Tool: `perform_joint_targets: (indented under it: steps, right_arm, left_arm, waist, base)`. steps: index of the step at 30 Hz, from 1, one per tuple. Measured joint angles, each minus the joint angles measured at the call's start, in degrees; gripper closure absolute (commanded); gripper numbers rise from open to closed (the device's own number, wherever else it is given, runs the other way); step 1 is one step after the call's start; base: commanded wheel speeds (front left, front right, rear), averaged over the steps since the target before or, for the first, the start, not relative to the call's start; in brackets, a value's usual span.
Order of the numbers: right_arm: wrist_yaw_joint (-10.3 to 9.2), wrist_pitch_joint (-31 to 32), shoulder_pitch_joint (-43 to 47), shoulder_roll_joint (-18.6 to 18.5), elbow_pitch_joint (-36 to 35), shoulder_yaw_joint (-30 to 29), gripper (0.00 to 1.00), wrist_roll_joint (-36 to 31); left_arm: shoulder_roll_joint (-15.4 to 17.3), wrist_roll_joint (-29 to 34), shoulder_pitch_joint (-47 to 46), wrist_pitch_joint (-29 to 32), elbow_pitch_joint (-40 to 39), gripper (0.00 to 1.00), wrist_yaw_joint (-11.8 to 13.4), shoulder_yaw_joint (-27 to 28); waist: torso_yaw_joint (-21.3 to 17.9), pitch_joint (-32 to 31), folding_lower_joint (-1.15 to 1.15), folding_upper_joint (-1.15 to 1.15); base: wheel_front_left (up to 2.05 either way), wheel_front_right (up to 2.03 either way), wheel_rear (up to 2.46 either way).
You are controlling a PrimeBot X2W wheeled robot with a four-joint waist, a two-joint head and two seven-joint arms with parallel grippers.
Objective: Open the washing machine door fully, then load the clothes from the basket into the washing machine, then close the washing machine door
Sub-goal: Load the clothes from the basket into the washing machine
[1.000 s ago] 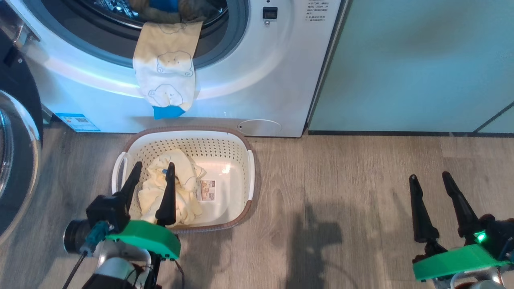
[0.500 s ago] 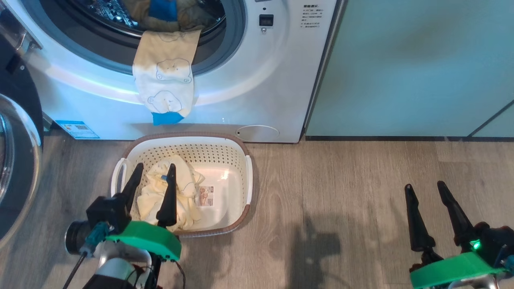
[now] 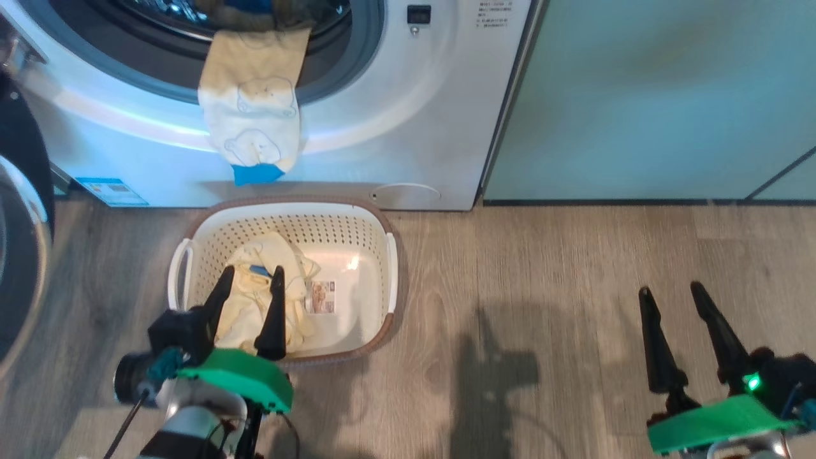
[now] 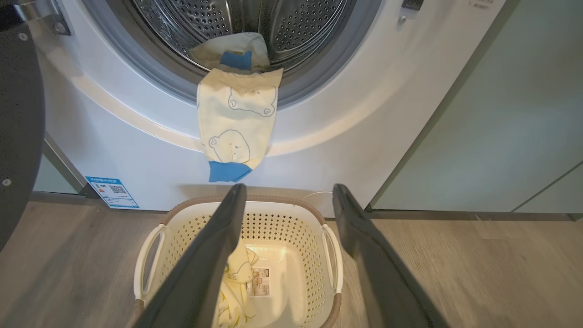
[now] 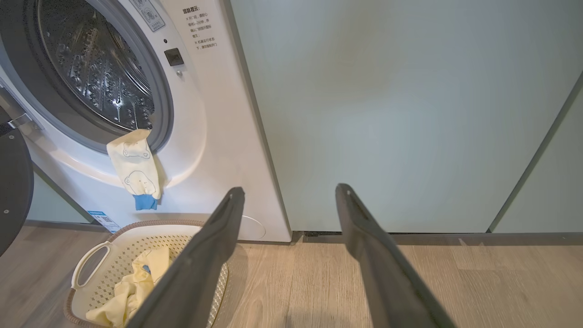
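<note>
The washing machine (image 3: pixel 395 121) stands with its door (image 3: pixel 19 268) swung open at the far left. One cream garment (image 3: pixel 252 121) with a blue cuff hangs out of the drum mouth over the front panel; more cloth lies inside the drum (image 4: pixel 237 50). The basket (image 3: pixel 357 223) sits on the floor before the machine, with pale yellow clothes (image 3: pixel 255 299) in its left half. My left gripper (image 3: pixel 253 275) is open above those clothes, holding nothing. My right gripper (image 3: pixel 669 290) is open over bare floor far to the right.
Pale green cabinet panels (image 3: pixel 656 95) stand to the right of the machine. Wood-look floor (image 3: pixel 542 268) stretches between the basket and my right gripper. A blue sticker (image 3: pixel 111 190) and a round service flap (image 3: pixel 405 194) mark the machine's lower front.
The whole head picture has shifted, so the camera moved. My left gripper is still about where it was over the clothes in the basket. Both grippers stay open.
</note>
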Motion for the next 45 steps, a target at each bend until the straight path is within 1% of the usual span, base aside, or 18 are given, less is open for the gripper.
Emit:
perform_joint_targets:
  steps: [10,21,25,26,36,40,45]
  right_arm:
    - [0.0,0.0,-4.4,0.0,-1.3,1.3,0.0,0.4]
    - [0.0,0.0,-9.3,0.4,-2.0,1.5,0.0,1.6]
    - [0.0,0.0,-11.2,1.3,-2.5,1.6,0.0,2.2]
    - [0.0,0.0,-11.2,1.3,-2.5,1.6,0.0,2.2]
    - [0.0,0.0,-13.3,1.9,-2.7,2.3,0.0,4.2]
    - [0.0,0.0,-14.6,2.0,-3.0,2.9,0.0,6.0]
    - [0.0,0.0,-14.6,2.0,-3.1,3.1,0.0,7.0]
  left_arm:
    - [-0.4,0.0,-8.5,0.0,6.5,0.0,-1.9,-0.6]
    - [0.1,0.3,-21.4,-0.1,16.4,0.0,-3.0,0.2]
    - [1.5,0.6,-25.8,0.1,18.6,0.0,-3.0,1.3]
    - [1.5,0.6,-25.8,0.1,18.6,0.0,-3.0,1.3]
    - [5.9,0.7,-34.2,2.5,24.4,0.0,-2.6,3.5]
    - [6.8,1.1,-36.0,2.6,26.0,0.0,-1.9,4.4]
    - [7.3,1.1,-37.5,2.6,27.8,0.0,-1.4,5.1]
  waist:
    - [-1.0,5.2,0.01,0.0]
    - [-4.0,13.1,0.01,0.0]
    - [-6.0,15.9,0.01,0.0]
    - [-6.0,15.9,0.01,0.0]
    - [-11.5,21.6,0.01,0.0]
    - [-13.0,23.1,0.01,0.0]
    - [-13.7,24.0,0.0,0.0]
  base:
    - [0.0,0.0,0.0]
    - [0.0,0.0,0.0]
    - [0.0,0.0,0.0]
    - [0.0,0.0,0.0]
    - [0.0,0.0,0.0]
    - [0.0,0.0,0.0]
    - [0.0,0.0,0.0]
